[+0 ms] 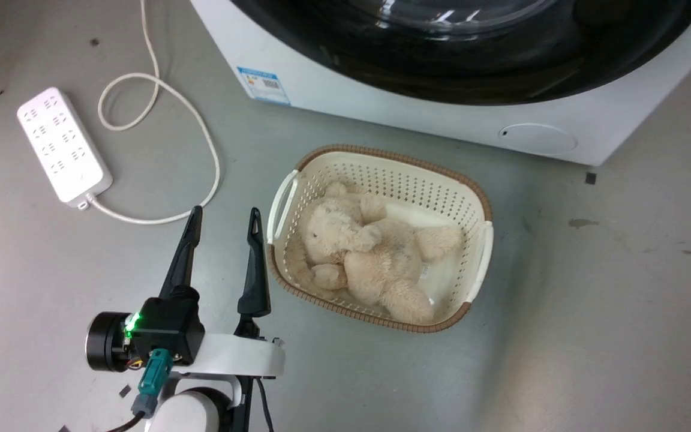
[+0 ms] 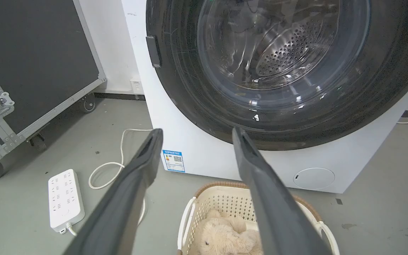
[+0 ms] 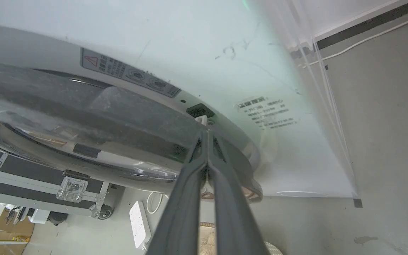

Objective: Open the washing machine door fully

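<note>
Grey floor [image 1: 591, 312] bearing a washer [image 1: 333, 90], basket [image 1: 393, 157], power strip [image 1: 63, 147] with looped cord [image 1: 208, 139], and wheeled case [image 2: 37, 53].

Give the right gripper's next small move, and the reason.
Probably ease the right gripper, shut, with its tips beside the latch, outward against the washing machine door: it looks only slightly ajar.

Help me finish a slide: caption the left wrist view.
Left gripper, jaws open, faces the washing machine door; plush bear in basket below.
</note>
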